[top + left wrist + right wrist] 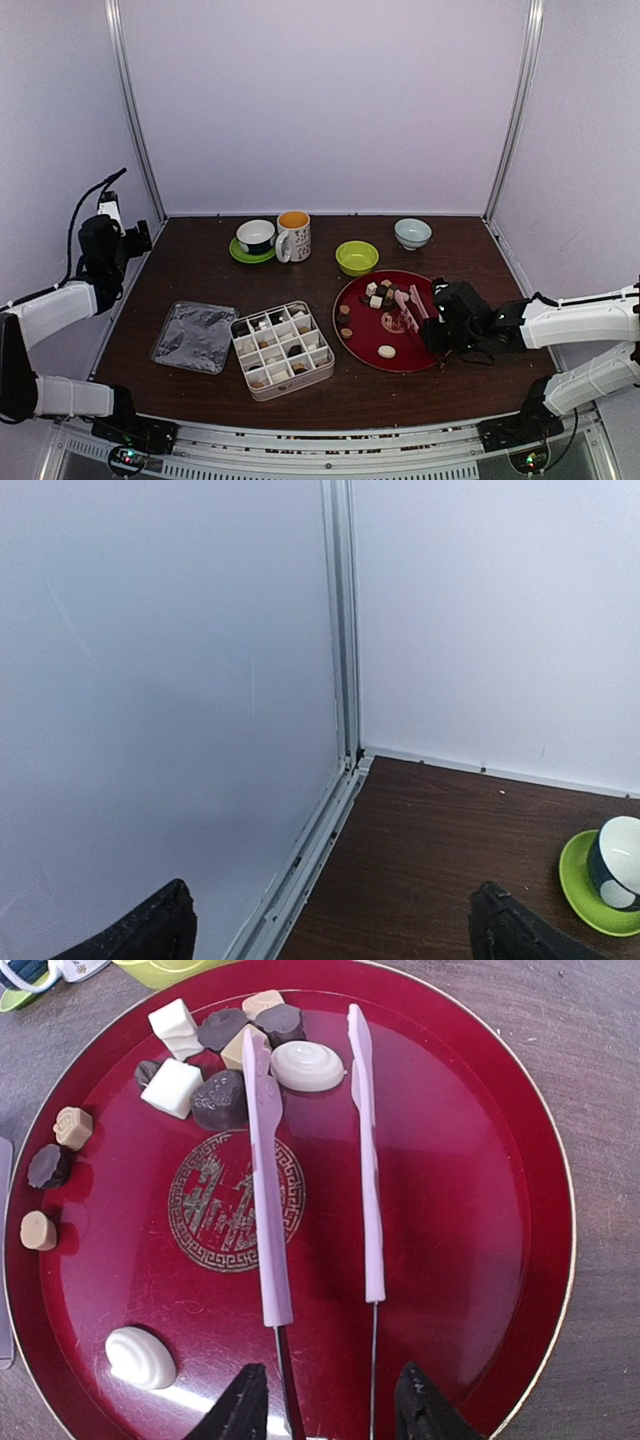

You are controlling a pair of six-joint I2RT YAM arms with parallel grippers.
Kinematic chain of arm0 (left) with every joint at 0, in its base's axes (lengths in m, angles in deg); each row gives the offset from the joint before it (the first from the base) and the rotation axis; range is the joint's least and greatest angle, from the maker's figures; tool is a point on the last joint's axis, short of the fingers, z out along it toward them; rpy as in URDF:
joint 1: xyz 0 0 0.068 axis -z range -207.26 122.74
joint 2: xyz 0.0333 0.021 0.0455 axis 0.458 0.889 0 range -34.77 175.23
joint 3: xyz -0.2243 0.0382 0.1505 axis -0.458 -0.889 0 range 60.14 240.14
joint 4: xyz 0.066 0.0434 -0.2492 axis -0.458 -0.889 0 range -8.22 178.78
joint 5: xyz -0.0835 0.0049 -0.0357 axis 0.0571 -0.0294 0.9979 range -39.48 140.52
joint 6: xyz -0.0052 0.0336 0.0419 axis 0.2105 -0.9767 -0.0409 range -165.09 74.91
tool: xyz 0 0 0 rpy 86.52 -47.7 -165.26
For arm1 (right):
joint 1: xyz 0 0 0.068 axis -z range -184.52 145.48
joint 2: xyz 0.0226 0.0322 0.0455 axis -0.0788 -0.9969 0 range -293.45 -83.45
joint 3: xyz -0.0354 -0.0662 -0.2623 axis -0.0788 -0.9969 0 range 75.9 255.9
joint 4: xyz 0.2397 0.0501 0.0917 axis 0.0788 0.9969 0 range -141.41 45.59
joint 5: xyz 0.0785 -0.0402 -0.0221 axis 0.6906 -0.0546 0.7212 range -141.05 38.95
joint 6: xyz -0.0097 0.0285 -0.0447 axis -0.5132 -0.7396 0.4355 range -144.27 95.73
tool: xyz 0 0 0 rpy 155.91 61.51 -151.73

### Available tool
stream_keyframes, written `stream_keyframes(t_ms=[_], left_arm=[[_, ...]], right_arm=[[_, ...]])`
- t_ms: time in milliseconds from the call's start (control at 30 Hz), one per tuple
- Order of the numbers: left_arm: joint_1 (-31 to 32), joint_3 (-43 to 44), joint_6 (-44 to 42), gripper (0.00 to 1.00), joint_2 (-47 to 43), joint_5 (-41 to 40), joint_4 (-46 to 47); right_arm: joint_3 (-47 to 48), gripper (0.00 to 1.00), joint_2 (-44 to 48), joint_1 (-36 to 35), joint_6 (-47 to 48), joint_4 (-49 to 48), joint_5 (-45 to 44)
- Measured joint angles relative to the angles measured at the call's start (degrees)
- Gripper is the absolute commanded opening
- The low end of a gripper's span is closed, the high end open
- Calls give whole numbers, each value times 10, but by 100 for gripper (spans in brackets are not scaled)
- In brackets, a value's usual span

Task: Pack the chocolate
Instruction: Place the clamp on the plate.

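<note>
Right, the chocolate [220, 1098] sits mostly on the red plate [460, 1210]. From the right wrist camera there's a huddle of dark, tan and white pieces between 10 and 12 o'clock, three strays near 9, and one white oval [140, 1357] alone at 7. More pieces lie in the divided box [300, 388], off at the plate's 8 o'clock in the overhead view.

The right gripper [330, 1400] has its fingers part open either side of the legs of the pink tongs [268, 1210]. The blades stand apart and hover over the plate, their tips by the huddle at 12. The left gripper [332, 925] is in motion up at the table's far-left corner, fingers spread wide, nothing between them.

These look like light, rigid little pieces with glossy faces, so likely slippery. Too hard a squeeze would probably flick one out or mark it. I'd take the square ones across flat opposite sides, the domed ones low across their width.

Hard to read:
- The tongs' hinge is cut off at the bottom edge.
- Pieces in the huddle overlap.
- Which box cells are free is too small to tell.
</note>
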Motion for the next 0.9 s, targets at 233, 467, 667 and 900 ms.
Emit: stream_keyframes(t_ms=[233,467,667,900], left_arm=[[0,0,90,98,-73,54,-145],[3,45,171,98,-68,174,-335],[64,48,205,96,-73,217,-466],[106,49,231,68,-47,174,-548]], right_arm=[[7,57,5,7,27,8,16],[81,62,-8,13,85,34,76],[124,63,-26,13,122,30,123],[185,60,-94,13,156,30,156]])
